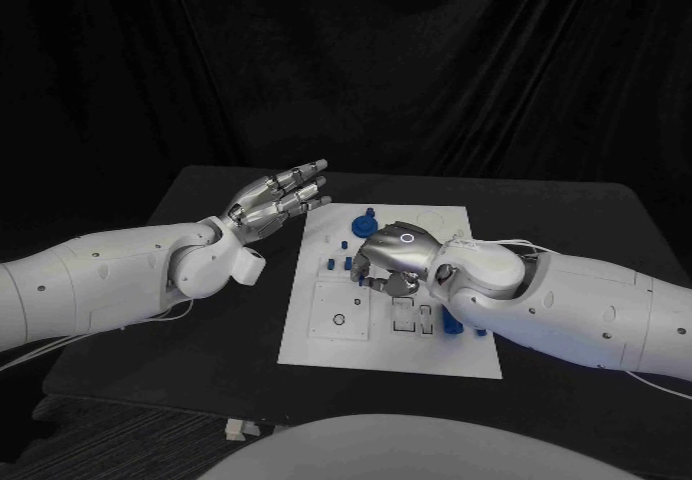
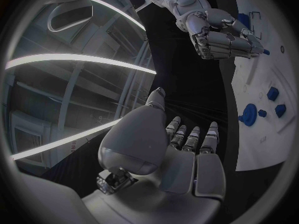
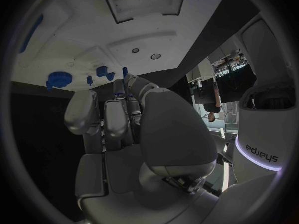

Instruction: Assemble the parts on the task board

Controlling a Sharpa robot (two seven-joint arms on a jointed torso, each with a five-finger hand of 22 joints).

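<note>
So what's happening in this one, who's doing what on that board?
The robot is working over the white task board on the black table. Its right hand hangs over the board's middle with fingers curled in, and the left wrist view shows a small blue part at its fingertips. The left hand is raised off the board's left edge, fingers apart, holding nothing. Other blue parts sit near the board's far end.
</note>
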